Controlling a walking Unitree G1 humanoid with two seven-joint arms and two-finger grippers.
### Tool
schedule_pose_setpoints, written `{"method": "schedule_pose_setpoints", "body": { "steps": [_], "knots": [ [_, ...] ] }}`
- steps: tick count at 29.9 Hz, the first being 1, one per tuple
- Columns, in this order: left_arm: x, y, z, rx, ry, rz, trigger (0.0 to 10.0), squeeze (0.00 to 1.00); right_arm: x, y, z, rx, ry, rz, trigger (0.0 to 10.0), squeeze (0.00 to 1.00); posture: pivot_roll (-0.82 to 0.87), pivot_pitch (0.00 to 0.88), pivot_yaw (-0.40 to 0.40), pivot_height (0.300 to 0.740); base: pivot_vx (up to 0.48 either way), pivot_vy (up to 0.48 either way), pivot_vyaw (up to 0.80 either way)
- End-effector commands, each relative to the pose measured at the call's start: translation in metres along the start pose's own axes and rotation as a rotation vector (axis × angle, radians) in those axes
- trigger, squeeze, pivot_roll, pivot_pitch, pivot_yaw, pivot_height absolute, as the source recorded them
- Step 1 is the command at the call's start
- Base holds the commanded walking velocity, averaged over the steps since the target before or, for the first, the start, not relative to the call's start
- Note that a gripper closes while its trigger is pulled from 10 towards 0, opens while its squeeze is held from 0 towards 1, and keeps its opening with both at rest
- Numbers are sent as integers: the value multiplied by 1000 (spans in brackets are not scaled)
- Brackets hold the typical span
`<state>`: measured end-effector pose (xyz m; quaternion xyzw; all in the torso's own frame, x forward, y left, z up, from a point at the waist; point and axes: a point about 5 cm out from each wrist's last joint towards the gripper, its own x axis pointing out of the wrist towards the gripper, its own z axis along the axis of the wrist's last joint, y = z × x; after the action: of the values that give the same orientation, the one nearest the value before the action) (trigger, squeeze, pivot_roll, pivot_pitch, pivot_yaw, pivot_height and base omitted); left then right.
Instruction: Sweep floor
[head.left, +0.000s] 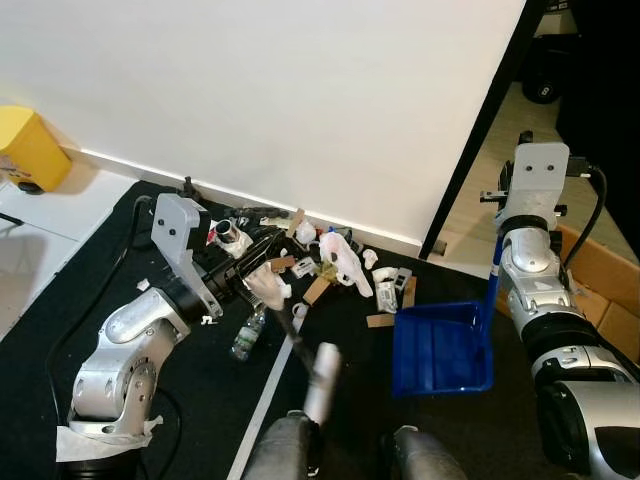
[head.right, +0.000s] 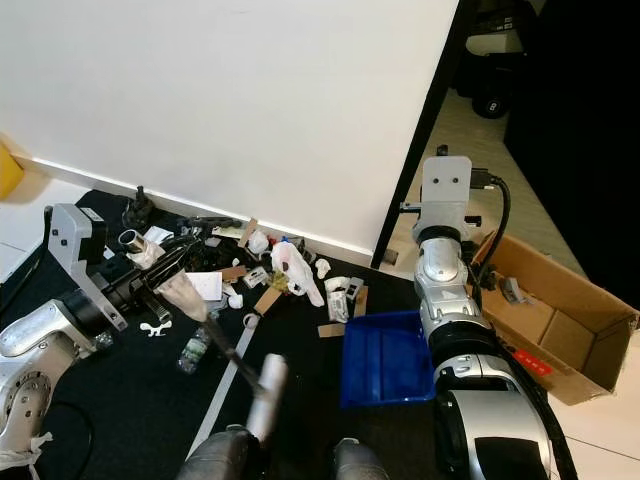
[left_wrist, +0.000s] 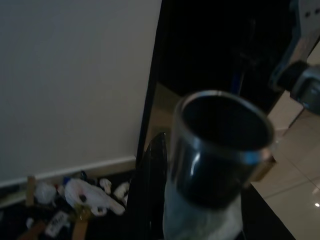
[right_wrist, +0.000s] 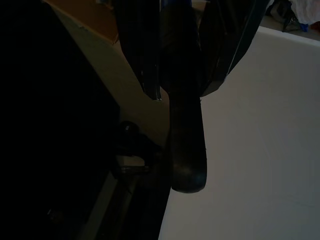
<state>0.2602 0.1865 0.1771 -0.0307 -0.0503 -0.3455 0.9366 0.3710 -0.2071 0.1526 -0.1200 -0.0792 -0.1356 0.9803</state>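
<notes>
The left gripper grasps the broom handle above the litter pile; the right gripper is clenched on the blue dustpan handle.

The robot has its 2 silver arms raised in front of its body. The left arm is bent at the elbow and reaches forward and inward, and the left gripper has its black fingers closed around a handle. The right arm stands nearly upright on the right side, with the wrist at the top, and the right gripper has its 2 fingers pressed on both sides of a dark handle
</notes>
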Motion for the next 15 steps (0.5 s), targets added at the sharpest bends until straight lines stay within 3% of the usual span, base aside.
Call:
{"method": "schedule_pose_setpoints", "body": {
  "steps": [1, 7, 11, 15],
  "knots": [
    [3, -4, 15, 5, -65, -29, 10000, 0, 3, 2, 8, -1, -36, 11, 10000, 0, 99, 114, 15, 740, 0, 0, 0],
    [12, -9, 26, -104, -176, -32, 10000, 0, 4, 4, 9, 2, -41, 16, 10000, 0, 97, 111, 15, 740, 0, 0, 0],
    [7, -3, 14, -31, -84, 9, 10000, 0, 3, 3, 8, 2, -38, 17, 10000, 0, 97, 112, 17, 740, 0, 0, 0],
    [-1, 6, -5, 137, 100, 88, 10000, 0, 2, 3, 4, 17, -20, 16, 10000, 0, 100, 113, 16, 740, 0, 0, 0]
  ]
}}
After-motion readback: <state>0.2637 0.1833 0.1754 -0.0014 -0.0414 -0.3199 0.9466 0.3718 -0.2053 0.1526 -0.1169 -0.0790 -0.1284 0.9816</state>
